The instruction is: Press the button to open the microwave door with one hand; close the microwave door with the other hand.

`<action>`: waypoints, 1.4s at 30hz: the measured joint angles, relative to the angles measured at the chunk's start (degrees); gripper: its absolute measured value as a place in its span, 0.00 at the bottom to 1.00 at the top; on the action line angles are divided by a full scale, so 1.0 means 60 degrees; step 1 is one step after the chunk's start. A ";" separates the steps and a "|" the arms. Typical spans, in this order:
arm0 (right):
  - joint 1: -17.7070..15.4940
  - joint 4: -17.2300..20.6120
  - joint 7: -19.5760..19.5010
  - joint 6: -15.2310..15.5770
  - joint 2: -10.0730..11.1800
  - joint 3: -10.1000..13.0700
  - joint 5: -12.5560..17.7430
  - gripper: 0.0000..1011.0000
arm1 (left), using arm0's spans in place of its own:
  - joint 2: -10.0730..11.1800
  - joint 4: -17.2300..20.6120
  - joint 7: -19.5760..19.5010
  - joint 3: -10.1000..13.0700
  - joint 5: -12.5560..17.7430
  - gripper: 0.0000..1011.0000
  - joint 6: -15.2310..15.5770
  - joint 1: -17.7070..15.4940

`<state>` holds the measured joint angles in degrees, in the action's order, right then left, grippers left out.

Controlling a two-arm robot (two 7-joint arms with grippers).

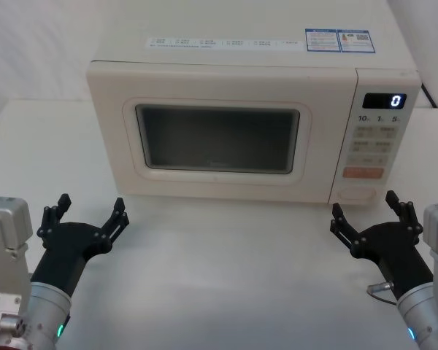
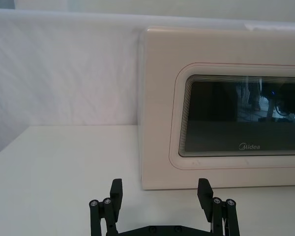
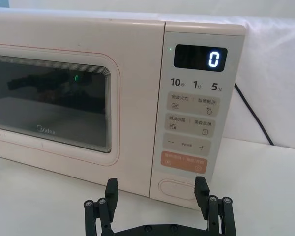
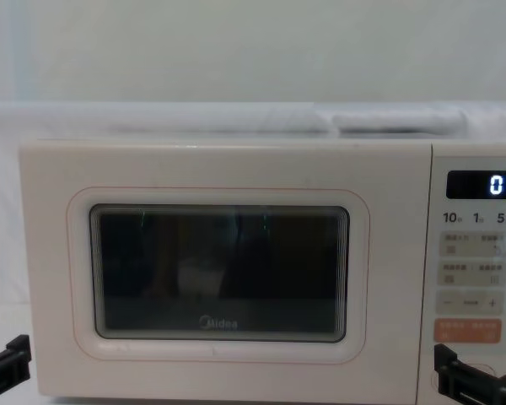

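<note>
button: the button (image 3: 176, 188) is the wide oval cream key at the foot of the control panel (image 3: 196, 98), under the orange key (image 3: 184, 162); in the head view it sits at the microwave's lower right front corner (image 1: 356, 194).
button's long axis: it runs sideways along the panel, so a fingertip has more room across than up and down.
direction from the nearer claw: the right claw (image 1: 372, 219) rests low over the counter (image 1: 226, 277) just in front of the panel; the button lies straight ahead of it and a little above, near but not touching. In the right wrist view the oval shows between the two fingers (image 3: 201, 191).
right claw state: fingers spread apart, holding nothing.
nearer arm: the right one, by a clear margin; I judge it the natural one for the press.
microwave door: the microwave door (image 1: 219, 131) is shut flush, with the dark window and the Midea logo (image 2: 250, 146) facing the robot.
left claw: the left claw (image 1: 84, 226) hovers before the door's lower left corner, fingers apart and empty, well apart from the button, well placed for the closing push later.
task stage: nothing pressed yet, as the shut door suggests.
</note>
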<state>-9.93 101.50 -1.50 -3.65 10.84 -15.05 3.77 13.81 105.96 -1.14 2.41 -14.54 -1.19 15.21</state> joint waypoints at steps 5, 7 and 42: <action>0.0000 0.0000 0.0000 0.0000 0.0000 0.0000 0.0000 0.99 | 0.0000 0.0000 0.0000 0.0000 0.0000 0.99 0.0000 0.0000; 0.0000 0.0000 0.0000 0.0000 0.0000 0.0000 0.0000 0.99 | 0.0000 0.0000 0.0000 0.0001 0.0000 0.99 0.0000 0.0000; 0.0000 -0.0001 0.0000 0.0000 0.0000 0.0001 0.0001 0.99 | -0.0001 0.0000 0.0000 0.0001 -0.0001 0.99 0.0000 0.0000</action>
<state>-9.93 101.49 -1.50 -3.65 10.84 -15.04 3.78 13.80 105.95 -1.14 2.42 -14.54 -1.19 15.21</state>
